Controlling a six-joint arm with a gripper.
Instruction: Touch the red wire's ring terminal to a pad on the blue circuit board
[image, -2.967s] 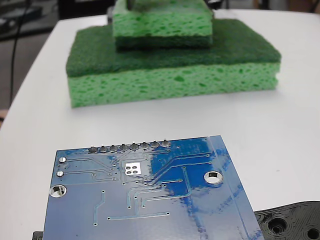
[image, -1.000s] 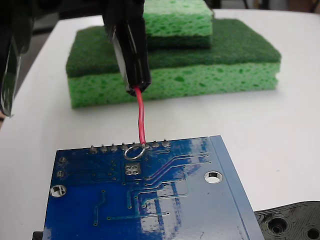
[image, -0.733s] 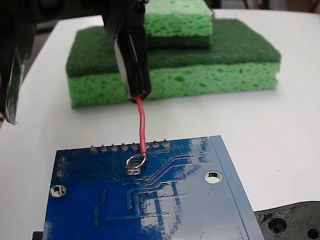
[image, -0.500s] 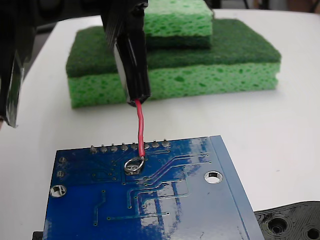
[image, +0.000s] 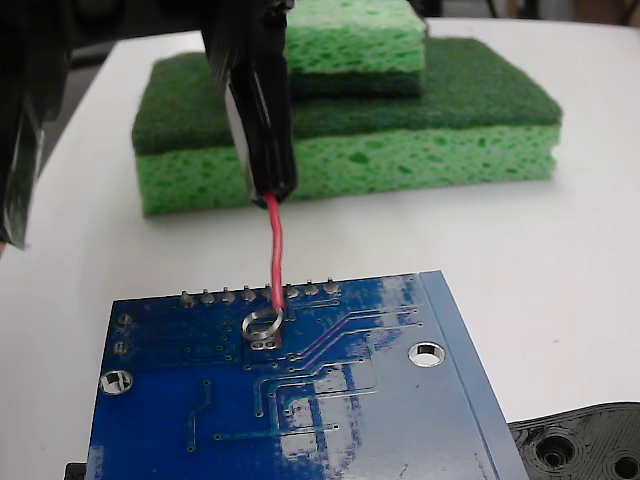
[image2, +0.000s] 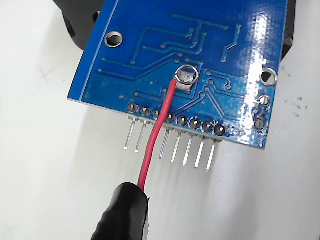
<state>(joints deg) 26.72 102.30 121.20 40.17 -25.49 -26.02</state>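
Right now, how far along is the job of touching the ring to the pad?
Done: the pincer holds the thin red wire over the glossy blue circuit board, and the small silver ring terminal lies on the silver square pad, partly overlapping it. In hand: holding that contact. Left: firm contact cannot be confirmed; in the fixed view the ring looks tilted.

Fixed cam sits low and close at the near edge of the blue circuit board (image: 300, 390), looking across it toward the green sponges (image: 350, 130) stacked behind — board's pin row lies at its far side. Wrist cam looks from the opposite side, steeply down and v. close, so the board (image2: 190, 60) fills the top of frame w/ pins pointing toward the bottom. Both views share the board's pin edge and silver pad area (image: 263, 338) (image2: 186, 80).
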